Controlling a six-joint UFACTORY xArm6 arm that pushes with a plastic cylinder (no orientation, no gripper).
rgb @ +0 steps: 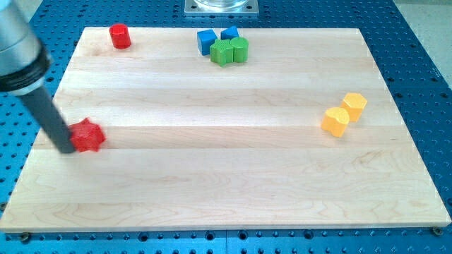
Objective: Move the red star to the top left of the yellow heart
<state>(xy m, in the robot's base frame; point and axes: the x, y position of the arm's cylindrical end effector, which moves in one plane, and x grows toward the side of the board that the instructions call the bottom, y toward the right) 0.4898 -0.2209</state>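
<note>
The red star (89,135) lies near the board's left edge, at mid height. My tip (65,148) rests against the star's left side, with the dark rod slanting up to the view's top left. The yellow heart (335,121) sits far to the right, with a yellow hexagon-like block (354,105) touching it at its upper right. The star is far to the left of the heart.
A red cylinder (120,36) stands near the top left corner. Two blue blocks (206,41) (229,33) and two green blocks (222,52) (240,49) cluster at the top middle. The wooden board (226,183) lies on a blue perforated table.
</note>
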